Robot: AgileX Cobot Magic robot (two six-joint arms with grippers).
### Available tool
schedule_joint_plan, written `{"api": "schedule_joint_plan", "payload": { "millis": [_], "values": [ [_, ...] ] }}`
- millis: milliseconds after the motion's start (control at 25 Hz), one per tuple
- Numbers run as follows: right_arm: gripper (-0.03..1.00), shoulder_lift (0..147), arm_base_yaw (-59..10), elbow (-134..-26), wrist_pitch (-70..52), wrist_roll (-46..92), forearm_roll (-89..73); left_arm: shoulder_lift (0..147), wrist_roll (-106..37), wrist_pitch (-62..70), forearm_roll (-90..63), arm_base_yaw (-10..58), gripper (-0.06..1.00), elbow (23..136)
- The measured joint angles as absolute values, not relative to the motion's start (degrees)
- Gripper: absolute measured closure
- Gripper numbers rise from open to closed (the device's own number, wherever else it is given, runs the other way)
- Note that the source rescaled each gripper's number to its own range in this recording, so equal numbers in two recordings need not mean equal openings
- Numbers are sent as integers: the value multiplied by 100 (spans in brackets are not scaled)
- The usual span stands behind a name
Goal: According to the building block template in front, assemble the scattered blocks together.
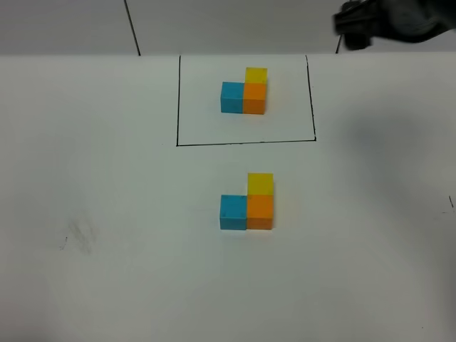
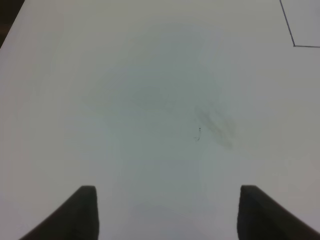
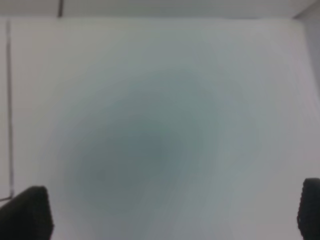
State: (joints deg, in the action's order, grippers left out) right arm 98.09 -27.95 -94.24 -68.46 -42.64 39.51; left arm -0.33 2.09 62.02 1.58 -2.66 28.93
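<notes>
The building block template (image 1: 244, 95) is a blue, orange and yellow L-shaped cluster inside a black drawn frame (image 1: 246, 143) at the back. In front of it, with no frame, the blue block (image 1: 233, 212) touches the orange block (image 1: 260, 212), and the yellow block (image 1: 261, 184) touches the orange one's far side, the same L shape. My right gripper (image 1: 354, 28) is blurred at the back right, far from the blocks; the right wrist view (image 3: 172, 210) shows it open and empty. My left gripper (image 2: 167, 215) is open and empty over bare table and is out of the exterior view.
A grey smudge (image 1: 77, 235) marks the white table at the front left; it also shows in the left wrist view (image 2: 217, 127). A corner of the frame line (image 2: 294, 46) shows there too. A black line (image 3: 9, 100) runs along the right wrist view's edge.
</notes>
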Motion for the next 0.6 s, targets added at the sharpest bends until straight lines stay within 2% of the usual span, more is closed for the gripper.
{"api": "schedule_joint_plan", "payload": {
  "millis": [120, 280, 440, 600],
  "values": [
    [-3, 9046, -1959, -9428, -6869, -3417, 3862, -33, 209, 6202, 158, -266, 60, 2893],
    [-3, 8156, -767, -9428, -6910, -994, 3537, -33, 209, 6202, 158, -266, 60, 2893],
    [-3, 7252, 603, -9420, -6938, 1054, 2469, -33, 209, 6202, 158, -266, 60, 2893],
    [-3, 6189, 1580, -8997, -6957, 1838, 1798, -33, 209, 6202, 158, -266, 60, 2893]
  ]
}}
